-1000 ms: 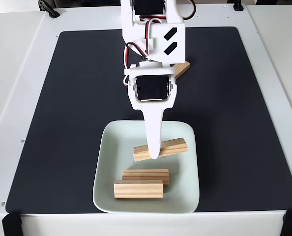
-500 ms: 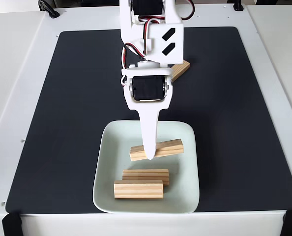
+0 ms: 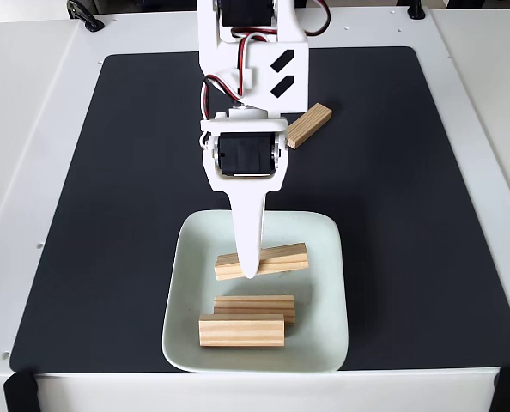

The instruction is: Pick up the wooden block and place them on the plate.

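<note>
One fixed view is looking down steeply from in front of and above the tabletop (image 3: 32, 103), facing toward the arm's (image 3: 251, 60) base, which is lying beyond the top edge of the frame. It is standing far enough back to be taking in the whole black mat (image 3: 392, 215), with white margins showing on all sides. The plate (image 3: 332, 335) is sitting in the lower centre, nearest the camera, and the arm is reaching down from the upper centre.
</note>
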Robot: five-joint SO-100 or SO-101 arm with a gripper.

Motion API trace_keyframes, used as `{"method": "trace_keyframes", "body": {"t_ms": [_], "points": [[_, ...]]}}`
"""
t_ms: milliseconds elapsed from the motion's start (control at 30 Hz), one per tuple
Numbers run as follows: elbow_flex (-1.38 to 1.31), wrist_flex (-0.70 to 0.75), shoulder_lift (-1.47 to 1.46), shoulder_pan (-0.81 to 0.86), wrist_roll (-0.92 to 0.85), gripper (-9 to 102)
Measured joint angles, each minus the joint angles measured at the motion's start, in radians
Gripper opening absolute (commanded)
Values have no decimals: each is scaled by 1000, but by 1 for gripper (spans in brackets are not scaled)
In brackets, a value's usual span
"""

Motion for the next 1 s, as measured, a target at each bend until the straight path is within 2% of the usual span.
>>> {"method": "trace_keyframes", "body": {"t_ms": [100, 200, 400, 533, 700, 767, 900, 1000], "points": [[0, 32, 0, 5, 0, 29], [0, 60, 0, 9, 0, 38], [0, 64, 0, 11, 0, 38], [58, 64, 57, 9, 0, 28], [247, 64, 267, 2, 0, -2], [365, 64, 387, -9, 0, 1], [660, 64, 637, -43, -9, 0], [900, 64, 825, -84, -101, 0]]}}
